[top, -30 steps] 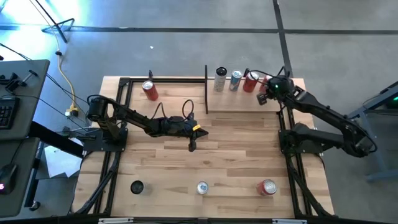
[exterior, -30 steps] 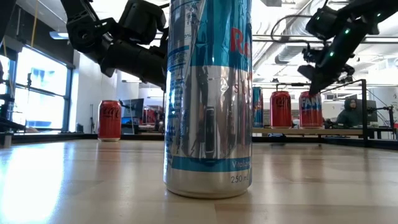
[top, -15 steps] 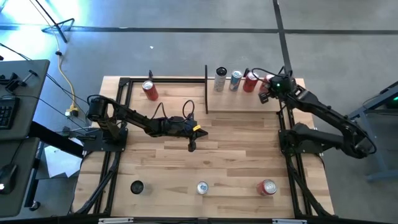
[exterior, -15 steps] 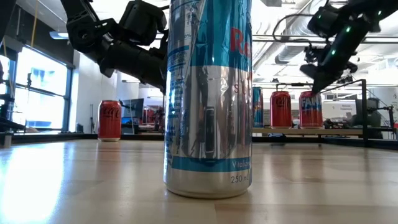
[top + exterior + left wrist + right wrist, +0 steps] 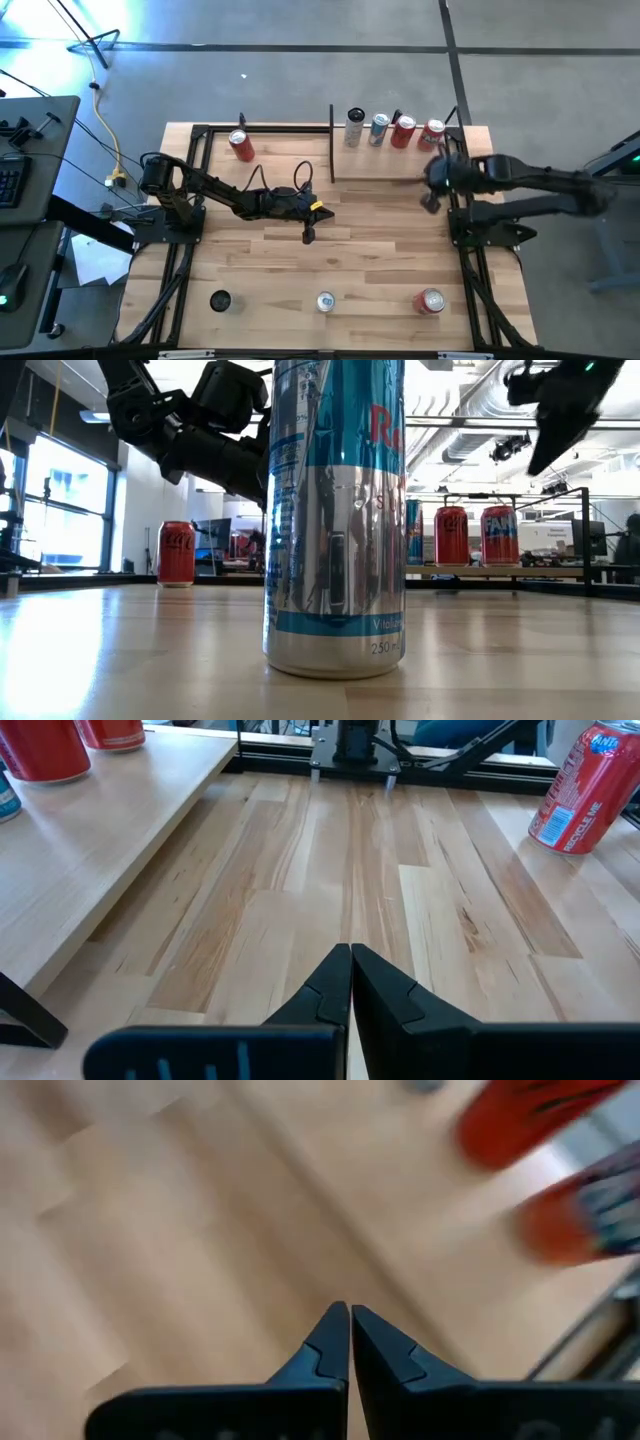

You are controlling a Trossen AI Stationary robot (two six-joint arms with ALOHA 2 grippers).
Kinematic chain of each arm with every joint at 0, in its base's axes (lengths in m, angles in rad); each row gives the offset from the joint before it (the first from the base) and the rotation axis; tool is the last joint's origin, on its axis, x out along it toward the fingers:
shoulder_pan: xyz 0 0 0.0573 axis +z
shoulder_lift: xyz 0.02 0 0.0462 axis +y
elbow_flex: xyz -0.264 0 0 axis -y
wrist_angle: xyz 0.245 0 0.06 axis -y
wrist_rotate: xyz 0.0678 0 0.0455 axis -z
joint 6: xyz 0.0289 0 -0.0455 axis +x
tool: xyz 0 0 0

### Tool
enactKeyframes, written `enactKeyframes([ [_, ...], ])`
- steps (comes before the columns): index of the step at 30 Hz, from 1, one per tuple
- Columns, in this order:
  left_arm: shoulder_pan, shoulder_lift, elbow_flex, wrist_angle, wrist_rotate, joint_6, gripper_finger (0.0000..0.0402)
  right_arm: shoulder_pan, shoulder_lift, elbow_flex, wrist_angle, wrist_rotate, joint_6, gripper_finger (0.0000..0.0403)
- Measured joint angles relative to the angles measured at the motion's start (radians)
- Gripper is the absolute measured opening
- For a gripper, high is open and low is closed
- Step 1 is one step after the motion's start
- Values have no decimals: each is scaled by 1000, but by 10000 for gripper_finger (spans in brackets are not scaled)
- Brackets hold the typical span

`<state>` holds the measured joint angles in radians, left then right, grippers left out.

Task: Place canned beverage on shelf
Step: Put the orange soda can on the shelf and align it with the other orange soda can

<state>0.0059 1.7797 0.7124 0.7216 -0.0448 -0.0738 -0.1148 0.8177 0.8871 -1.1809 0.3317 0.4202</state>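
Four cans [image 5: 391,129] stand on the shelf [image 5: 385,164]; right end effector [image 5: 431,203] beside it, fingers pressed together, empty.

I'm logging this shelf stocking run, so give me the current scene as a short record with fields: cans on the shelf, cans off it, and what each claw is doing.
shelf: far right part of the table, light-wood board with black posts
cans on shelf: four in a row at its far edge: white can, blue can, red can, red can with blue top
cans off shelf: red can far left; dark can, silver can and red can along the near edge
left claw: shut, empty, over mid-table
right claw: shut, empty, off the shelf's near right corner
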Motion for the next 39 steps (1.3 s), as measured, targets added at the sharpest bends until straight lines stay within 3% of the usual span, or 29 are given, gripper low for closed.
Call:
enactKeyframes([
  [6, 0, 0, 0, 0, 0, 0, 3, 402, 112, 95, -129, -44, 342, 0],
  [13, 0, 0, 0, 1, 0, 17, 3, 768, 321, 192, -191, -184, 713, 3],
  [19, 10, 0, 0, 1, 0, 23, 3, 985, 503, 308, -190, -256, 1020, 71],
  [24, 10, 0, 0, 1, 0, 24, 3, 1069, 642, 400, -188, -292, 1142, 173],
  [30, 10, 0, 0, 1, 0, 24, 3, 1080, 765, 482, -187, -299, 1133, 282],
  [33, 7, 0, 0, 1, 0, 24, 3, 1080, 804, 489, -185, -299, 1109, 306],
  [39, -2, 0, 0, -12, 0, 16, 3, 1075, 829, 490, -181, -303, 1098, 314],
])
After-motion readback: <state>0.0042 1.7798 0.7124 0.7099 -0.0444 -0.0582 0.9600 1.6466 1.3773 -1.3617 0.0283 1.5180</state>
